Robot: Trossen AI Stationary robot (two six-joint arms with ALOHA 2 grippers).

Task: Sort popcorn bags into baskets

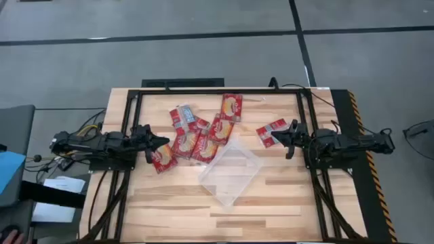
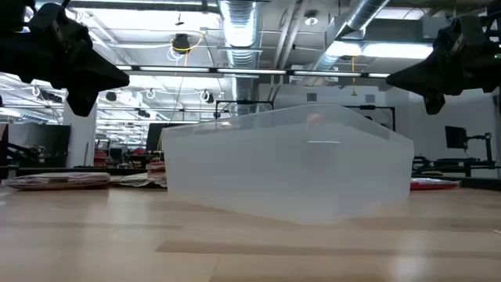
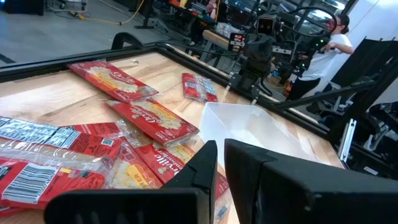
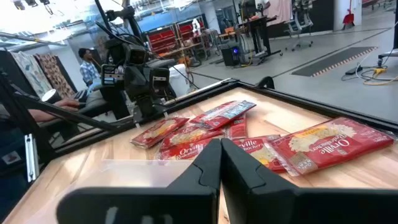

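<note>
Right wrist view: popcorn bags [image 4: 323, 146] read "Orville" in white script.

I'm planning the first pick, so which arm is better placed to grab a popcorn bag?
Probably the left. Its hand, shut, hangs at the edge of the bag cluster. The right hand, also shut, has only one lone bag beside it. The clear tray lies between them.

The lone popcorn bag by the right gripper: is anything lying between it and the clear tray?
Nothing visible does. The lone popcorn bag lies flat just ahead of the shut right gripper, and only bare wood separates it from the clear tray. The other bags lie on the tray's far side.
</note>
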